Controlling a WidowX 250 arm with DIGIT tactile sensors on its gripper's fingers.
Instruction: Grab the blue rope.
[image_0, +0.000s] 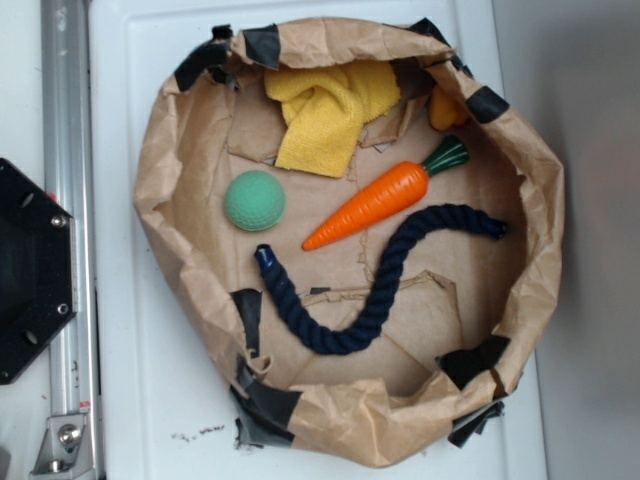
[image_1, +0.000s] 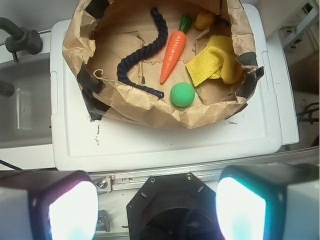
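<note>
Exterior view: the blue rope (image_0: 375, 290), thick twisted navy strands in an S-curve, lies on the floor of a crumpled brown paper basin (image_0: 170, 200) patched with black tape; a glossy orange toy carrot (image_0: 375, 203) sits just above it, a dimpled green ball (image_0: 254, 200) and a yellow cloth (image_0: 325, 115) nearby.

Wrist view: the gripper (image_1: 156, 202) hangs wide apart, holding nothing, well short of the rope (image_1: 145, 55).

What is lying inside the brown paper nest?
Inside the paper nest lie a blue rope, a toy carrot, a green ball and a yellow cloth. A small yellow thing is partly hidden by the rim.
</note>
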